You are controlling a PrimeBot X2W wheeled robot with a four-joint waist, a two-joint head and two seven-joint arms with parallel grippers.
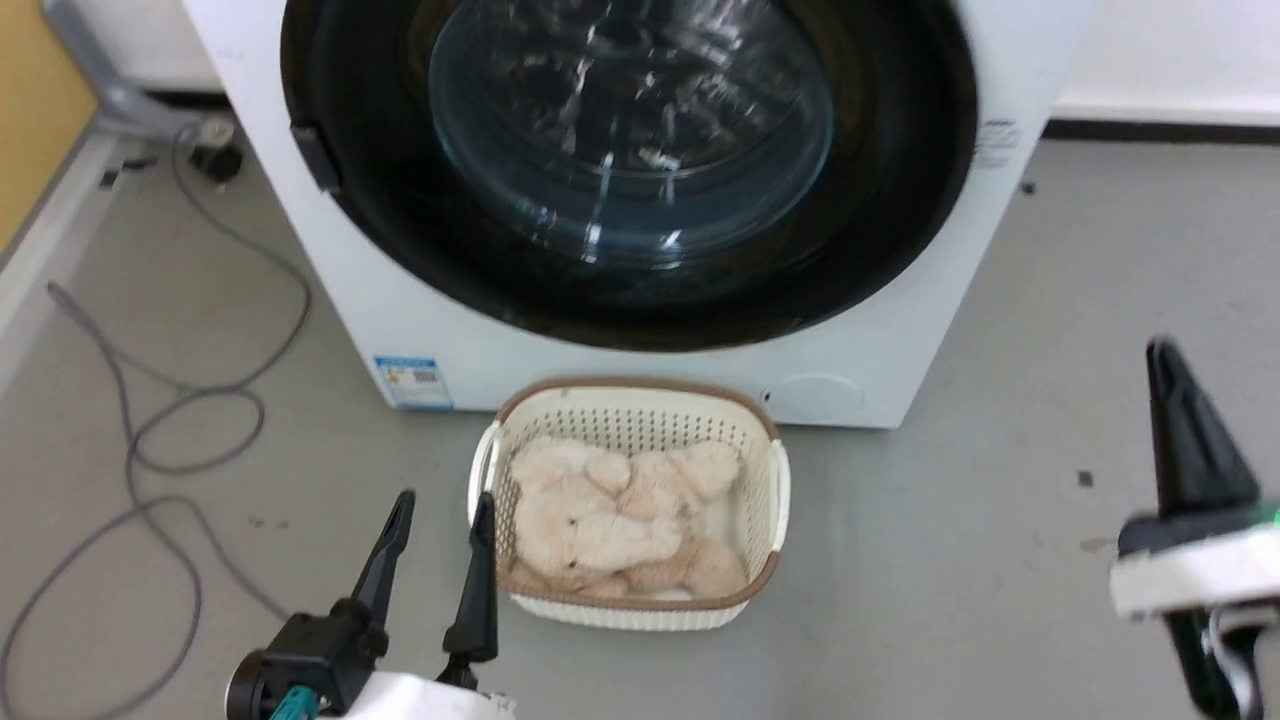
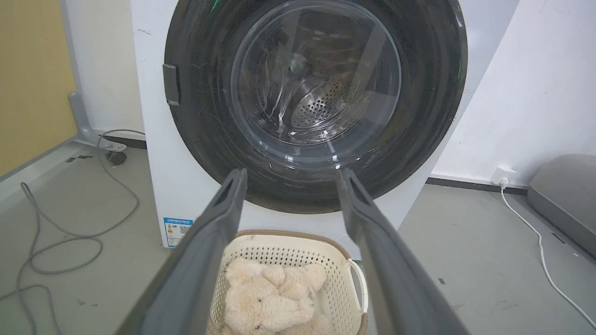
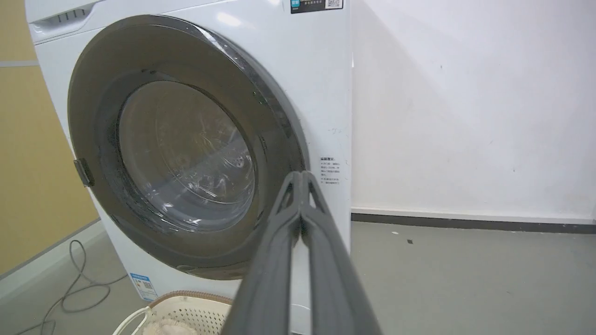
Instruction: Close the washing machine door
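Note:
The washing machine [image 1: 450, 330] stands straight ahead, white and boxy. Its door [image 1: 630, 150], a black-rimmed disc with a clear glass centre, lies flat against the front with no gap showing; the steel drum shows through the glass. The door [image 2: 316, 93] looks the same from the left wrist, and from the right wrist the door [image 3: 186, 149] sits flush too. My left gripper [image 1: 443, 500] is open and empty, low beside the basket, and this left gripper [image 2: 291, 172] points at the door's lower rim. My right gripper [image 1: 1160, 350] is shut on nothing, off to the machine's right; the right gripper [image 3: 301, 174] has fingers pressed together.
A cream perforated basket [image 1: 630, 400] holding beige plush toys sits on the floor just in front of the machine. Grey cables [image 1: 200, 400] loop on the floor at left. A white cable [image 2: 535, 232] and a grey object [image 2: 568, 195] lie at right near the wall.

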